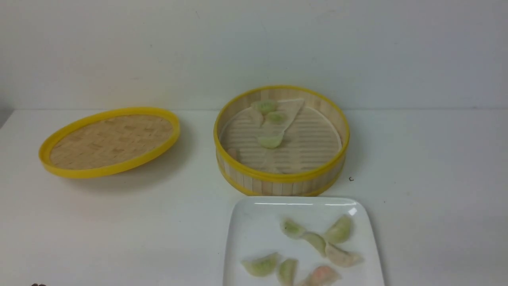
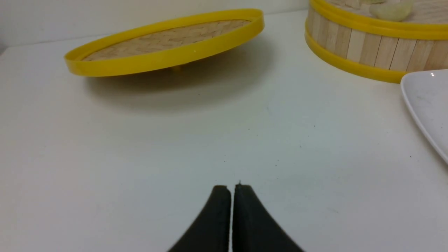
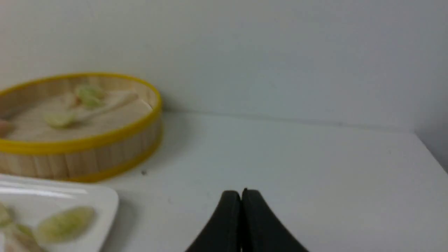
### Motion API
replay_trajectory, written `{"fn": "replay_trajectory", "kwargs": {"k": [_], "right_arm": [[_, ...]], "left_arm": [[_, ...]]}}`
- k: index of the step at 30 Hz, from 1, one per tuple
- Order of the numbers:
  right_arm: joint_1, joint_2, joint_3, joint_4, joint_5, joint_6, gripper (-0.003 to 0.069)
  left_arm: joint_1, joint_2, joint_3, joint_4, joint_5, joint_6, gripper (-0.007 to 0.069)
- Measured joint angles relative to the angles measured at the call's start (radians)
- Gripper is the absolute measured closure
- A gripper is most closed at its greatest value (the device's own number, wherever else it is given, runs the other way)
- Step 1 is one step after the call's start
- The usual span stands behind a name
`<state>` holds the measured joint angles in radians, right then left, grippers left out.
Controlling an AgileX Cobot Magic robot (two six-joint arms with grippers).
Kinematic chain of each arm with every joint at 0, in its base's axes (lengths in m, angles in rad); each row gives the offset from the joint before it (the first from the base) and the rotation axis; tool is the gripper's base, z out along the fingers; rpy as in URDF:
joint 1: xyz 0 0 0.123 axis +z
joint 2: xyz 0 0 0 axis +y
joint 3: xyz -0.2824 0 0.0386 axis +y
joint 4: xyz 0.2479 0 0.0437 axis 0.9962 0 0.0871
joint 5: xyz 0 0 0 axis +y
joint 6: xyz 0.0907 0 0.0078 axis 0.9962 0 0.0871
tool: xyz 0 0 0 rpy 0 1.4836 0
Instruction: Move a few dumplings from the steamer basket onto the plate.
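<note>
The bamboo steamer basket (image 1: 281, 180) stands mid-table with a few pale green dumplings (image 1: 271, 140) on its slatted floor. It also shows in the left wrist view (image 2: 364, 45) and the right wrist view (image 3: 80, 159). The white square plate (image 1: 254, 234) sits just in front of it, holding several dumplings (image 1: 339, 230), mostly green, one pinkish (image 1: 323, 275). My left gripper (image 2: 231, 187) is shut and empty over bare table, left of the plate (image 2: 425, 105). My right gripper (image 3: 240, 192) is shut and empty over bare table, right of the plate (image 3: 101, 203). Neither gripper shows in the front view.
The shallow woven lid (image 1: 109, 141) with a yellow rim rests tilted on the table at the left, also in the left wrist view (image 2: 164, 43). A white wall stands close behind the basket. The table's right edge shows in the right wrist view (image 3: 432, 154).
</note>
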<state>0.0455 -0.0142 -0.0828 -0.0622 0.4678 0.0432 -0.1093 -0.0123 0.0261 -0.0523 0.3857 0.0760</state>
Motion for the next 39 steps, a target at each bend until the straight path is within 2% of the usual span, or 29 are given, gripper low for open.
{"fn": "replay_trajectory", "kwargs": {"k": [3,8,39], "right_arm": [[-0.028,0.001,0.089,0.000,-0.005,0.000,0.0672],[-0.029,0.001,0.102,-0.001,-0.083,0.000,0.0672],[-0.029,0.001,0.103,-0.001,-0.086,0.000,0.0672]], "left_arm": [[0.000,0.000,0.000,0.000,0.000,0.000,0.0631],[0.001,0.000,0.000,0.000,0.000,0.000,0.0631],[0.001,0.000,0.000,0.000,0.000,0.000,0.0631]]}}
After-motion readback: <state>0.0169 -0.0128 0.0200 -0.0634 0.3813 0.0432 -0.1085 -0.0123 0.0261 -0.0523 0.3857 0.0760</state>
